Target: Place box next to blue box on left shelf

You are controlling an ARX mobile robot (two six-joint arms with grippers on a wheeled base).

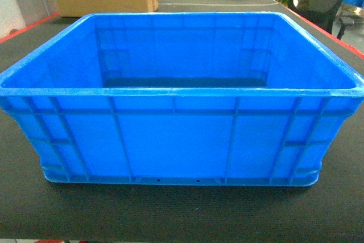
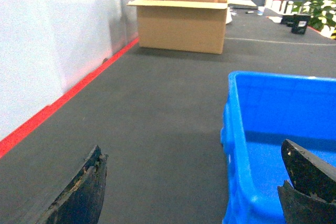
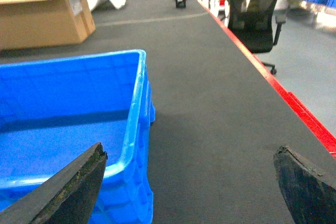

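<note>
While the box (image 1: 176,135) sits on the dark mat (image 1: 182,214), nothing is lifted yet.
Both my jaws stand wide, not yet at its side rims; no shelf is visible.

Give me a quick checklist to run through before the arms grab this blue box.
1. Box upright on the dark mat: ok.
2. Box inside looks empty: ok.
3. Left gripper open, straddling the box's left rim: not ok, not at the rim yet.
4. Right gripper open, straddling the right rim: not ok, not at the rim yet.
5. Grippers closed on the rims: not ok.
6. Left shelf and the blue box on it in view: not ok, neither shows.
</note>
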